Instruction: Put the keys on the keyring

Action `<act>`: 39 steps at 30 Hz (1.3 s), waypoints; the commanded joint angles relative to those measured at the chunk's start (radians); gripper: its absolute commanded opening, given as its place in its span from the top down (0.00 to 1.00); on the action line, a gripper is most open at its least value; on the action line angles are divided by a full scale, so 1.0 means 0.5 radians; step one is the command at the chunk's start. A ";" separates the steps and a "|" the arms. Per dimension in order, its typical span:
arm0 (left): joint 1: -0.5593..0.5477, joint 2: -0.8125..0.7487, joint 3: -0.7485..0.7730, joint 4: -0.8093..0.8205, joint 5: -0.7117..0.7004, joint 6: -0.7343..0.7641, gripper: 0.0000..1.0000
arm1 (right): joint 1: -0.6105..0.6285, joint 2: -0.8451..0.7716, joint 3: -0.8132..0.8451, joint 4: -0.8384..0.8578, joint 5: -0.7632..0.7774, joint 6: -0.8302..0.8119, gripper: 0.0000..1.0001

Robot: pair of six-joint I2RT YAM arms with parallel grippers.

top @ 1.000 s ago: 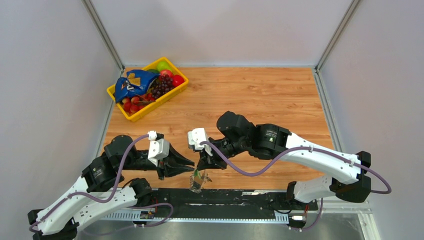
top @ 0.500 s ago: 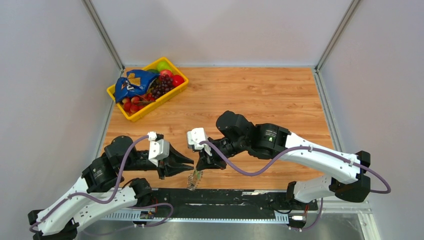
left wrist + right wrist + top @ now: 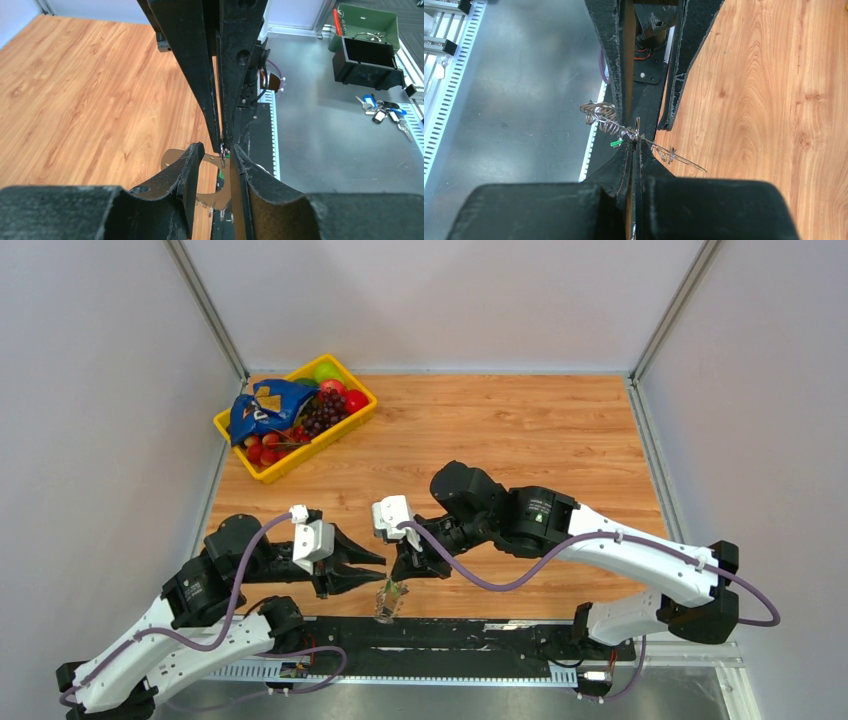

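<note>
Both arms were held high above the near edge, their tips almost meeting. My right gripper (image 3: 634,145) was clenched flat on the keyring (image 3: 606,122), a thin silvery wire loop with a beaded stretch, sticking out on either side of its jaws. A tiny green key (image 3: 615,143) sat just beside those jaws. My left gripper (image 3: 217,150) stood released, its jaws flanking the right gripper's tips without pinching anything.
</note>
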 commanded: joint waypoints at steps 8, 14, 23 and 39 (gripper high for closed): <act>-0.005 -0.020 -0.033 0.059 -0.002 0.034 0.62 | -0.010 0.016 0.112 0.131 -0.040 0.007 1.00; -0.006 -0.016 -0.030 0.052 0.020 0.041 0.77 | -0.010 0.017 0.111 0.138 -0.020 0.012 1.00; -0.006 0.011 -0.034 0.051 0.061 0.044 0.85 | -0.009 0.020 0.135 0.150 -0.012 0.021 1.00; -0.007 -0.062 -0.121 0.290 0.004 -0.011 1.00 | -0.010 -0.160 0.011 0.277 0.018 0.070 0.81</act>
